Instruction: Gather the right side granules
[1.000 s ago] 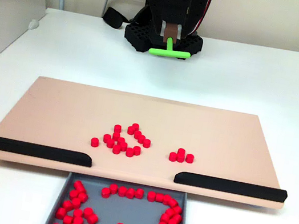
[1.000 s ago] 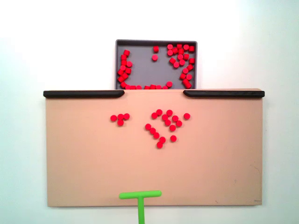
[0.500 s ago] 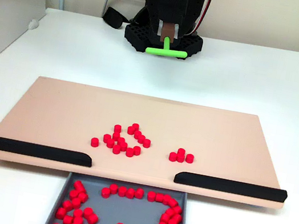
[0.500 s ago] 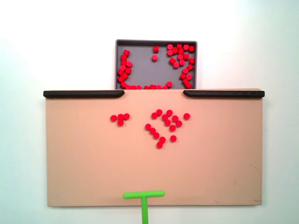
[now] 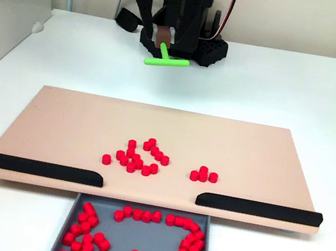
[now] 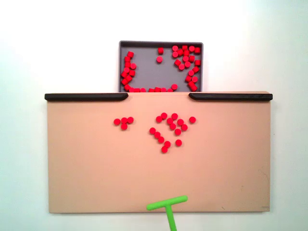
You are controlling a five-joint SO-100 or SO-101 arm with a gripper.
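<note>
The larger group of red granules (image 5: 138, 164) lies left of centre on the tan board (image 5: 71, 121); from above the same granules (image 6: 172, 126) sit right of centre on the board (image 6: 86, 163). My gripper (image 5: 164, 39) hangs behind the board's far edge, shut on the stem of the green T-shaped tool (image 5: 165, 61). The tool's crossbar is tilted and in the air, well short of the granules. From above, the tool (image 6: 167, 204) hovers over the board's far edge, below the larger group.
A separate small group of red pellets (image 5: 203, 174) (image 6: 123, 121) lies apart on the board. Two black rails (image 5: 40, 168) (image 5: 257, 208) leave a gap above a grey tray (image 5: 153, 246) (image 6: 149, 72) holding several red pellets. The arm's black base (image 5: 207, 48) stands behind.
The arm has swung the green tool sideways, left in the front view and right in the overhead one, and the crossbar now tilts. The granules have not moved.
</note>
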